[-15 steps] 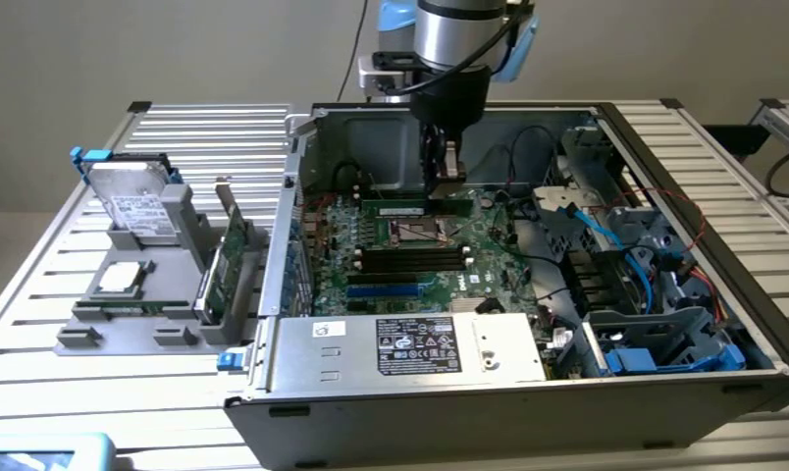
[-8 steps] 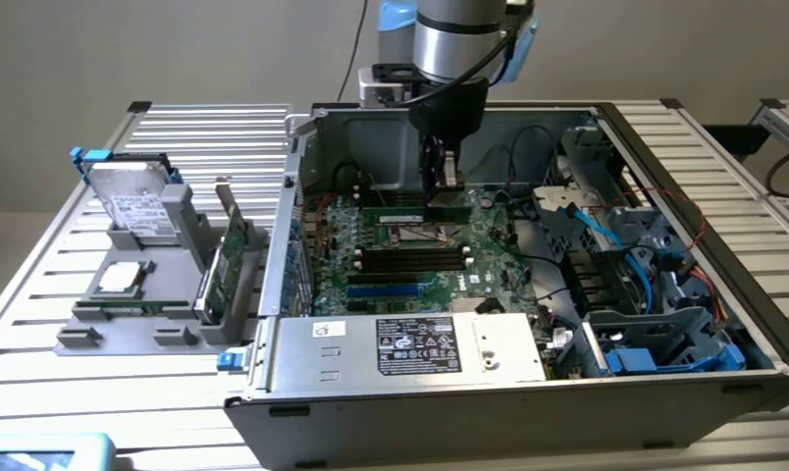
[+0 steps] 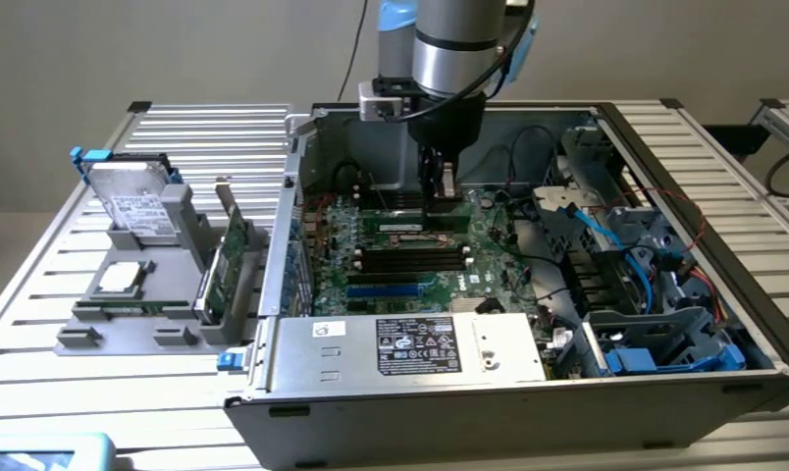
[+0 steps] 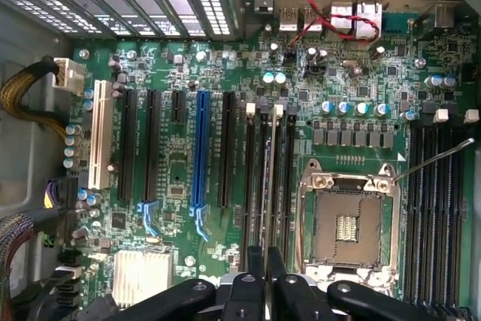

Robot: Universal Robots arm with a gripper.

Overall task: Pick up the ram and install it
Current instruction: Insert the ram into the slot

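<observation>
We see the arm [image 3: 453,49] come straight down from above into the open computer case [image 3: 683,383], its wrist upright and the hand [image 3: 437,196] pointing down at the motherboard [image 3: 480,250], towards the far wall of the case.

In the wrist view the hand [image 4: 264,257] has its two black fingers [image 4: 254,264] drawn almost together, with just a thin gap between them. In that gap sits the ram [image 4: 265,193], seen edge-on as a narrow strip. It runs in line with the group of black memory slots [image 4: 289,178] between the blue slot [image 4: 200,148] and the CPU socket [image 4: 347,219]. We cannot tell whether the stick touches a slot or hangs just above it.

Room here is tight. The socket's frame lies just beside this group of slots, and its thin metal lever [image 4: 436,157] slants off towards the second bank of black slots [image 4: 436,208]. In the exterior view, the power supply [image 3: 408,343] closes the near side, while cables [image 3: 604,235] and the drive cage [image 3: 657,339] crowd the exterior view's right. Above the board the case is open.

On the slatted tabletop [image 3: 41,294], at the exterior view's left, a grey holder [image 3: 159,314] carries a tall green card [image 3: 234,257] and a hard drive [image 3: 139,208], well apart from the hand.
</observation>
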